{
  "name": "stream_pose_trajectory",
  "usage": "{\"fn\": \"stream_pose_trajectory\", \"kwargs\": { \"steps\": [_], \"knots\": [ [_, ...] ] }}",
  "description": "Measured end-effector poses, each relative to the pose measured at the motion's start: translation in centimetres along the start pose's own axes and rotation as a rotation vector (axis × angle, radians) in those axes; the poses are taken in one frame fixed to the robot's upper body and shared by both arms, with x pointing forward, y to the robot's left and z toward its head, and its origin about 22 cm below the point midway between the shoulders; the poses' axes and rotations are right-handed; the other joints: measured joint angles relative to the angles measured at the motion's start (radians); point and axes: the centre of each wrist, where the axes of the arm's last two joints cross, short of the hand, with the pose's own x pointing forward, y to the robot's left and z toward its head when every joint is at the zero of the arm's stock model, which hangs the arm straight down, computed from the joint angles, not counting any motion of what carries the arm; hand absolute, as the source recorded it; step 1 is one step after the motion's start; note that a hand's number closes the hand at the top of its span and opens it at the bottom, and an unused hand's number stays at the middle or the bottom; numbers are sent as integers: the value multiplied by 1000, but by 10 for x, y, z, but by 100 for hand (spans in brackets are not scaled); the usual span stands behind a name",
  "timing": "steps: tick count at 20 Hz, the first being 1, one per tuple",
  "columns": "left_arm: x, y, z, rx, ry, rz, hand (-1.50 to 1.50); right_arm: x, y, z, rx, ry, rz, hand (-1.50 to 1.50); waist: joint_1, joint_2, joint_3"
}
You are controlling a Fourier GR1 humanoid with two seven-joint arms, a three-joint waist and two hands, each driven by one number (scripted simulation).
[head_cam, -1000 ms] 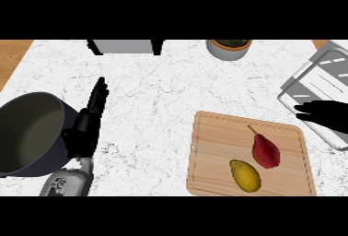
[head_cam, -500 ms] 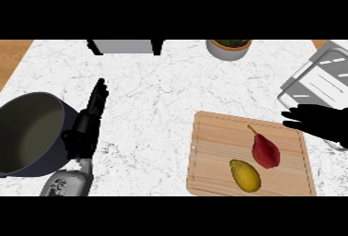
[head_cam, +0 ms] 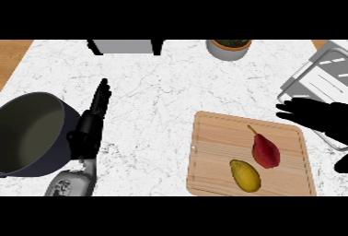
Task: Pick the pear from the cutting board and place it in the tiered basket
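Wooden cutting board (head_cam: 217, 161) carries the red pear (head_cam: 265, 151). Our right hand (head_cam: 319, 117) hovers spread at the board's upper right corner. Left hand (head_cam: 92, 122) rests straight-fingered, well left.

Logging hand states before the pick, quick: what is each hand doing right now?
Left hand: open, fingers straight, holding nothing, beside the pot.
Right hand: open, holding nothing, at the cutting board's upper right corner; pear untouched.

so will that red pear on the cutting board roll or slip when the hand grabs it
Probably a bit. The red pear lies on its side on the flat cutting board, so its rounded belly may roll. The skin looks smooth, perhaps slippery. Its narrow stem end could make it pivot toward the yellow fruit nearby.
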Motion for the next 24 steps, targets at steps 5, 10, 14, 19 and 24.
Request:
{"fn": "stream_pose_trajectory", "kwargs": {
  "steps": [5, 10, 14, 19, 24],
  "knots": [
    [1, 5, 1, -2, 3, 3, 0, -8, 9, -3, 14, 26, -24, -150, -1, 0, 0],
    [3, 4, 1, 0, 0, 4, 0, -16, 24, -15, 39, 25, -42, -150, 0, 0, 0],
    [3, 3, 2, -6, 7, 9, 0, -22, 26, -12, 34, 6, -45, -150, 0, 0, 0],
    [4, 5, 4, -1, 6, 0, 0, -17, 34, -28, 40, -14, -57, -150, 0, 0, 0],
    [4, 8, 3, 5, 1, 1, 0, -18, 42, -36, 64, -17, -64, -150, 0, 0, 0]
  ]
}}
